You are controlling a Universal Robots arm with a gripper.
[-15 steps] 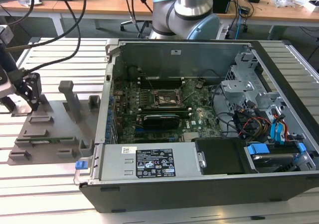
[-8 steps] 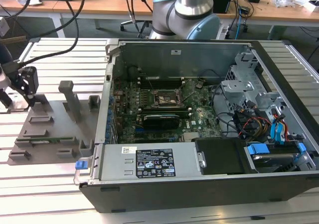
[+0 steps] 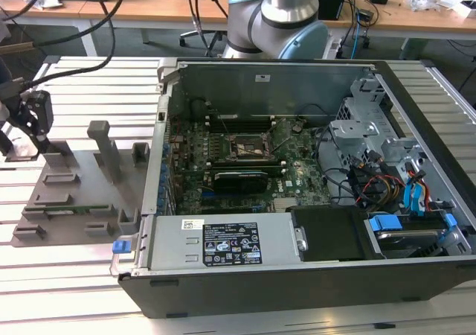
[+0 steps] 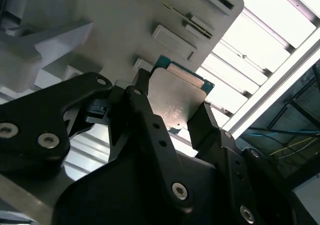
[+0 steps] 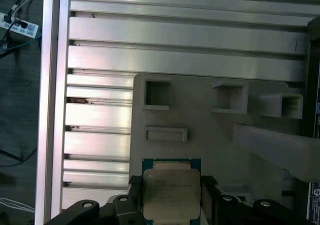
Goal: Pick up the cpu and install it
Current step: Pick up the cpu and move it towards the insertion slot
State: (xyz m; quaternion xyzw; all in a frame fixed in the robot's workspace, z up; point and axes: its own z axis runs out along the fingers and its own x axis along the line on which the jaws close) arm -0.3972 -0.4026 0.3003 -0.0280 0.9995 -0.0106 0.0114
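In both wrist views we see the gripper (image 4: 175,112) (image 5: 171,195) closed down to the width of the cpu (image 4: 176,96) (image 5: 171,187). Its black fingers (image 4: 145,110) press on two opposite edges of the cpu, whose silver top faces the cameras. The cpu sits over a corner of a grey holder plate (image 5: 210,140); it does not touch the plate but hangs well above it.

In the exterior view the gripper (image 3: 33,119) stands at nine o'clock, over the plate (image 3: 74,173). The plate lies on a slatted metal table (image 3: 74,275). Just beside the plate, from the middle round to three o'clock, an open computer case (image 3: 297,283) lies on its side. Its green board (image 3: 223,170) faces up, with the dark square socket (image 3: 249,147) near the centre. Beyond the case, at twelve o'clock, rises the arm (image 3: 286,7).
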